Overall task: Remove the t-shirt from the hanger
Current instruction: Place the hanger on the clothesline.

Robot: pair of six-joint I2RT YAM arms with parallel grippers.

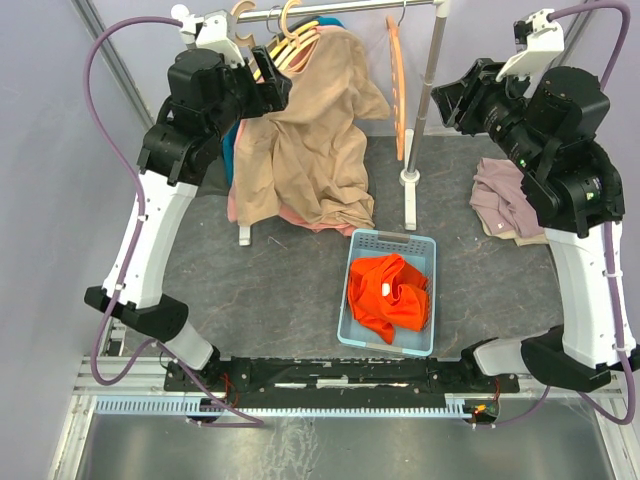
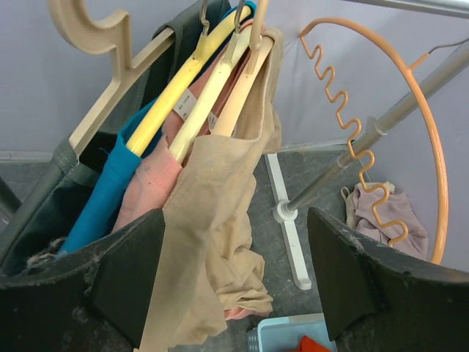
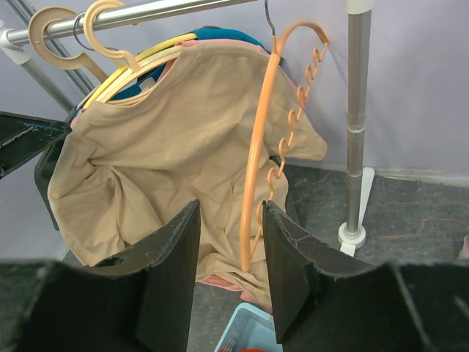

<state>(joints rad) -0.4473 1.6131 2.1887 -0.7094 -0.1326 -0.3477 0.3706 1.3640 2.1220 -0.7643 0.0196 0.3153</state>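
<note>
I see the rail [image 1: 340, 10] along the top edge of my overhead view. The t-shirt [image 1: 310, 130] hangs from it left of centre, an empty hanger [image 1: 398, 90] just right of it. Below centre sits the basket [image 1: 395, 236] with a crumpled garment [image 1: 388, 292] in it; a clothes heap [image 1: 505, 200] lies at right.
</note>
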